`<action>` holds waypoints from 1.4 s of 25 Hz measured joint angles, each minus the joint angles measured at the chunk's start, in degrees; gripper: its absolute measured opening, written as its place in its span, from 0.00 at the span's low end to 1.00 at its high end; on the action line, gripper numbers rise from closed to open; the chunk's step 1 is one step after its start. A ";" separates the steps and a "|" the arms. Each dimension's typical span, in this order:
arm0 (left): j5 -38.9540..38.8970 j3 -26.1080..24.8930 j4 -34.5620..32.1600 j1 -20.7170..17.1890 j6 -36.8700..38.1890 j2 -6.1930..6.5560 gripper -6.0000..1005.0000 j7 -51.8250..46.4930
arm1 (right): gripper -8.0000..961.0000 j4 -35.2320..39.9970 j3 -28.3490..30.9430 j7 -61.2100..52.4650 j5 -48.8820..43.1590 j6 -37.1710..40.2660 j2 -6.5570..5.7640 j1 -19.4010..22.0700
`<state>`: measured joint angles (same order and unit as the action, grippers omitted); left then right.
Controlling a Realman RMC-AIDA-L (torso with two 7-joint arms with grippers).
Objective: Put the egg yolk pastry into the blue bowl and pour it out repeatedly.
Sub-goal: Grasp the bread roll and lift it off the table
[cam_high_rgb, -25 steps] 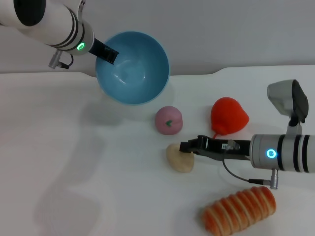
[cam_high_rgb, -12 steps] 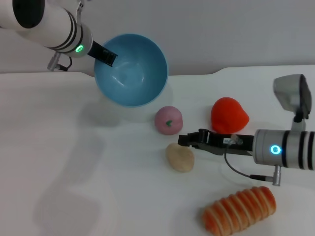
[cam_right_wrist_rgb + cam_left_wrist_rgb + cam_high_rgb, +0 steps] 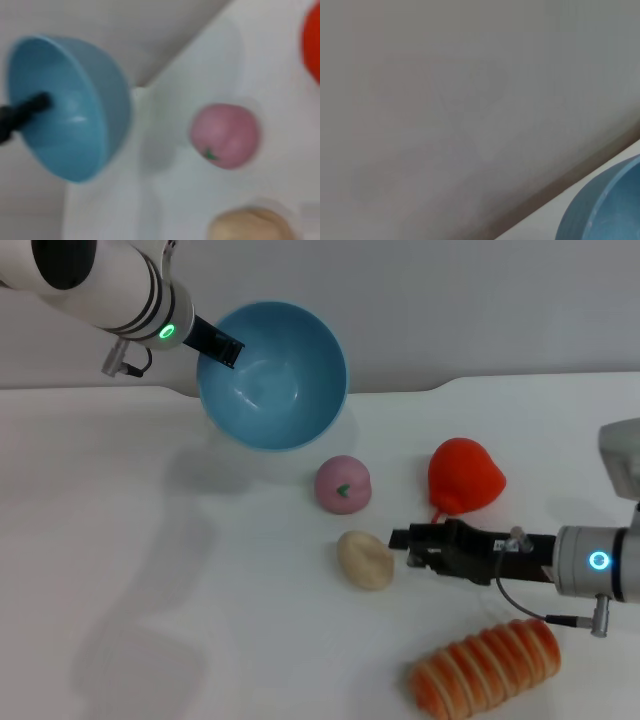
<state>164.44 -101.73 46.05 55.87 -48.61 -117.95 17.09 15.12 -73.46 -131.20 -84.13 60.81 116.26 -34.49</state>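
The left gripper [image 3: 222, 348] grips the smooth light-blue plastic bowl [image 3: 272, 375], tilted and empty, aloft. The pale beige round pastry [image 3: 365, 560] lies on the white worktop [image 3: 150, 590] (not yet loaded), just beside the right gripper [image 3: 415, 545], fingers released.

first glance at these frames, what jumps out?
The blue bowl, held up off the table and tipped on its side by the left gripper clamped on its rim, its empty inside facing the camera. Next, the egg yolk pastry lying loose on the white table, with the right gripper just beside it, not holding it. A pink ball sits between bowl and pastry.
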 joint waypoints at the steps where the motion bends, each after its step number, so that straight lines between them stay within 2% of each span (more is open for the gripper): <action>1: 0.00 0.01 -0.01 0.06 0.03 0.00 0.01 0.00 | 0.37 0.05 0.02 -1.16 -1.77 -0.49 -0.01 -0.58; 4: 0.00 0.03 0.00 0.12 0.03 0.00 0.01 0.02 | 0.44 0.18 -0.17 -4.57 -4.88 -2.13 -0.07 -2.80; 11: 0.04 0.04 -0.05 -0.05 0.04 0.00 0.00 0.12 | 0.59 0.35 0.00 -8.74 -10.60 -5.09 -0.07 -5.06; 17: 0.04 0.04 -0.05 -0.20 0.49 0.00 0.00 0.14 | 0.59 1.63 0.25 -8.46 -10.74 -6.64 0.53 -5.60; 24: 0.07 0.04 -0.03 -0.35 0.71 0.00 0.01 0.22 | 0.59 1.89 -0.19 -7.70 -11.18 -10.78 1.96 -6.91; 35: 0.00 0.13 -0.02 -0.57 1.70 -0.05 0.01 0.23 | 0.59 0.50 -2.13 -6.55 -11.32 -13.82 2.98 -9.04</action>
<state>164.44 -101.60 46.03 55.30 -46.92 -118.00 17.32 15.62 -75.59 -137.75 -95.45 46.99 119.24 -43.53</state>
